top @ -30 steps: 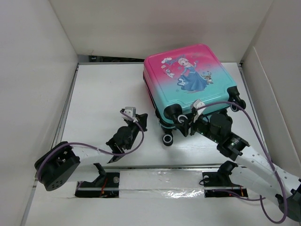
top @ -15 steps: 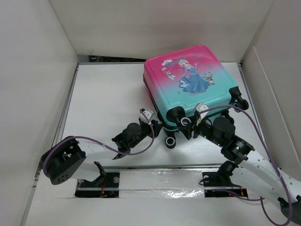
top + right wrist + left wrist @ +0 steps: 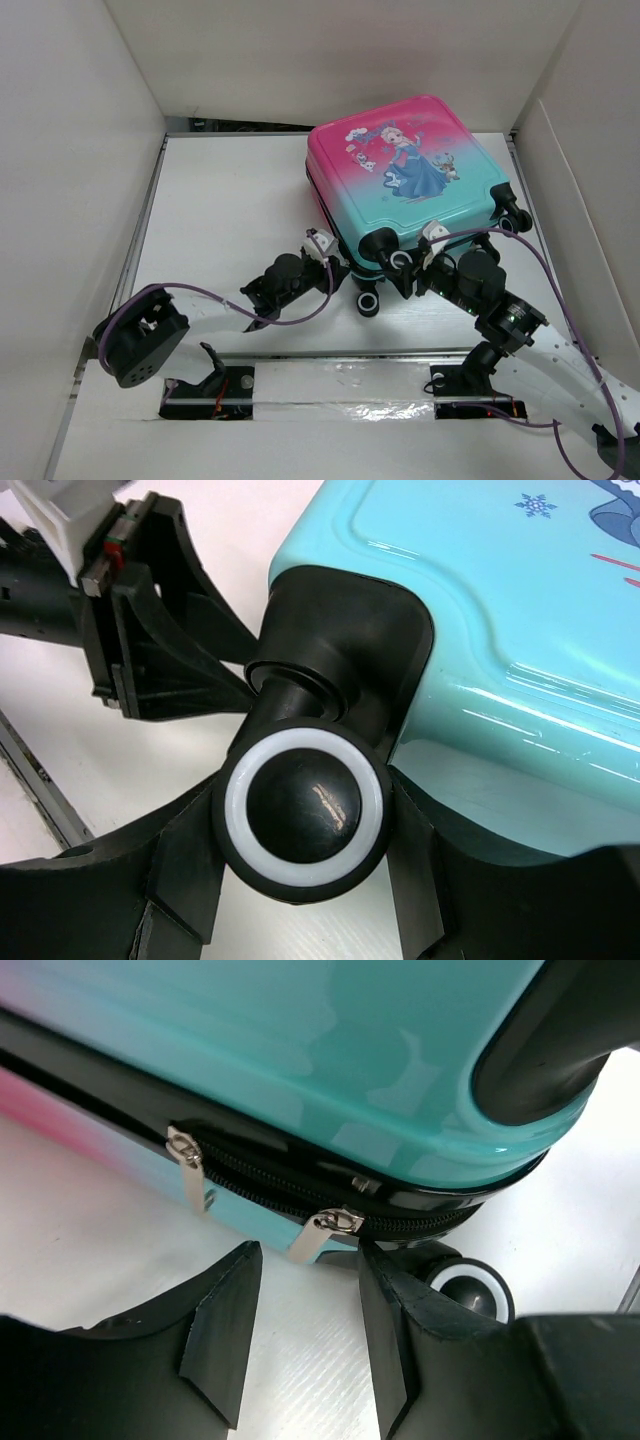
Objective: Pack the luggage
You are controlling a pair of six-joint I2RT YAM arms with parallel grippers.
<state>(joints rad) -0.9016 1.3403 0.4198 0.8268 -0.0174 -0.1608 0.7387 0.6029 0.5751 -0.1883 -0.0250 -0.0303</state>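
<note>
The luggage (image 3: 405, 175) lies flat and closed at the back right of the table, pink fading to teal, princess picture up. My right gripper (image 3: 401, 263) is shut on one of its near black wheels (image 3: 305, 815), a finger pressed on each side. My left gripper (image 3: 338, 262) is open at the luggage's near left corner. Its fingertips (image 3: 245, 1260) stand just short of a silver zipper pull (image 3: 322, 1232), with nothing between them. A second pull (image 3: 188, 1165) hangs further left on the black zipper. The luggage's inside is hidden.
Another wheel (image 3: 368, 300) rests on the white table (image 3: 220, 200) between the two grippers, and it shows beside my left gripper (image 3: 470, 1295) in the wrist view. White walls (image 3: 80, 150) close in the left, back and right sides. A taped strip (image 3: 340, 385) runs along the near edge.
My left gripper has swung right to the luggage's near corner and opened. The luggage and my right gripper on its wheel have shifted slightly to the right.
</note>
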